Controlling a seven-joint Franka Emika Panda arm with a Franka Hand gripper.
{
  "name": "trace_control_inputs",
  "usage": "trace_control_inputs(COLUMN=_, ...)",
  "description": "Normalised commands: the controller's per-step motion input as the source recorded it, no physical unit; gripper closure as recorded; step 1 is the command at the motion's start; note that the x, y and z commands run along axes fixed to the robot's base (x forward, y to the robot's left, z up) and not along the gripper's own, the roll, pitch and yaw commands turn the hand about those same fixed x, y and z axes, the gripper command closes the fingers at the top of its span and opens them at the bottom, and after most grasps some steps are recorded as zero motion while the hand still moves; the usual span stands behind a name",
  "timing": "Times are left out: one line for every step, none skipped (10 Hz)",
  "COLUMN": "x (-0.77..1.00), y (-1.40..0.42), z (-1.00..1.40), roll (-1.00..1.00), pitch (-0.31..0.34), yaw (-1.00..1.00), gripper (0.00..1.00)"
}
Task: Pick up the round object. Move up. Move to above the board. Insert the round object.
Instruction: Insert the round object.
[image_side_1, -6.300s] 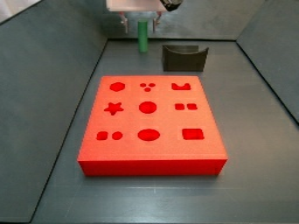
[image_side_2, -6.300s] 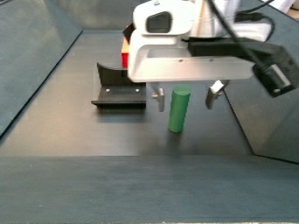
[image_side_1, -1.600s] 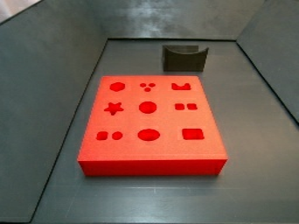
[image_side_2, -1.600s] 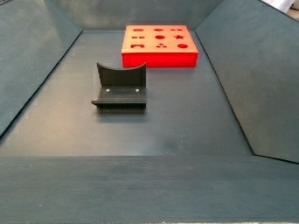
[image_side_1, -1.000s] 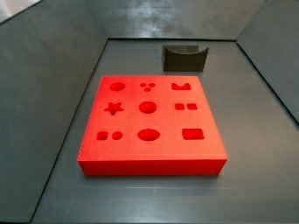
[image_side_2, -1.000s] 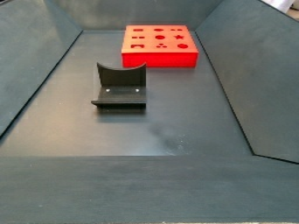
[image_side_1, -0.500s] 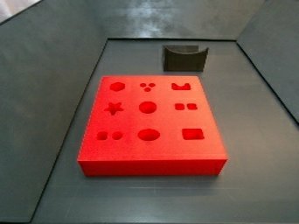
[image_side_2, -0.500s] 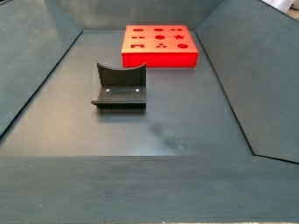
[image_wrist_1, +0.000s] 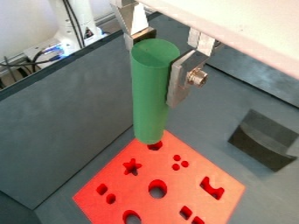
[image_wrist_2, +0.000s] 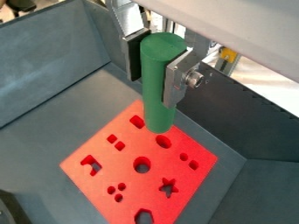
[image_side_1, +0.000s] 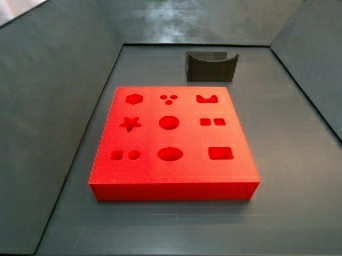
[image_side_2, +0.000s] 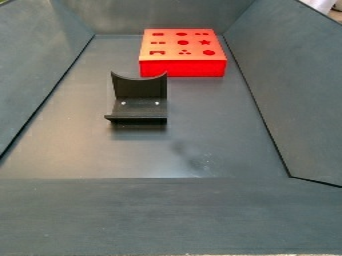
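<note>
My gripper (image_wrist_1: 156, 66) is shut on the round object (image_wrist_1: 151, 96), a smooth green cylinder held upright between the silver fingers (image_wrist_1: 180, 77); both also show in a wrist view, the gripper (image_wrist_2: 158, 74) and the peg (image_wrist_2: 159, 83). It hangs high above the red board (image_wrist_1: 111, 177), over its edge in both wrist views (image_wrist_2: 198, 166). The board lies flat with shaped holes in both side views (image_side_1: 174, 135) (image_side_2: 183, 50). Neither side view shows the gripper or the peg; both are above those frames.
The dark olive U-shaped block (image_side_1: 211, 66) stands on the floor beyond the board, also in a side view (image_side_2: 138, 98) and a wrist view (image_wrist_1: 267, 140). Sloping grey walls (image_side_2: 34, 80) enclose the bin floor.
The gripper and green peg, seen low beside the dark block in the earliest frames, have left the side views. Over the last second nothing visibly changes.
</note>
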Motion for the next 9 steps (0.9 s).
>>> trace_control_inputs(x=-0.04, y=-0.03, z=-0.47, roll=0.28, pitch=-0.241, yaw=0.35, gripper=1.00)
trace_control_inputs(x=0.00, y=0.00, z=-0.03, roll=0.00, pitch=-0.030, yaw=0.00, gripper=1.00)
trace_control_inputs(x=0.00, y=0.00, z=-0.04, roll=0.00, pitch=0.000, yaw=0.00, gripper=1.00)
trace_control_inputs(x=0.00, y=0.00, z=-0.64, roll=0.13, pitch=-0.050, yaw=0.00, gripper=1.00)
trace_control_inputs(x=0.00, y=0.00, z=-0.85, roll=0.15, pitch=-0.121, yaw=0.00, gripper=1.00)
trace_control_inputs(x=0.03, y=0.00, z=-0.83, roll=0.12, pitch=-0.141, yaw=0.00, gripper=1.00)
trace_control_inputs(x=0.09, y=0.01, z=-0.83, roll=0.11, pitch=-0.137, yaw=0.00, gripper=1.00)
trace_control_inputs(x=0.10, y=0.02, z=-0.84, roll=0.11, pitch=-0.139, yaw=0.00, gripper=1.00)
trace_control_inputs(x=0.13, y=0.00, z=-0.84, roll=0.10, pitch=-0.141, yaw=0.00, gripper=1.00)
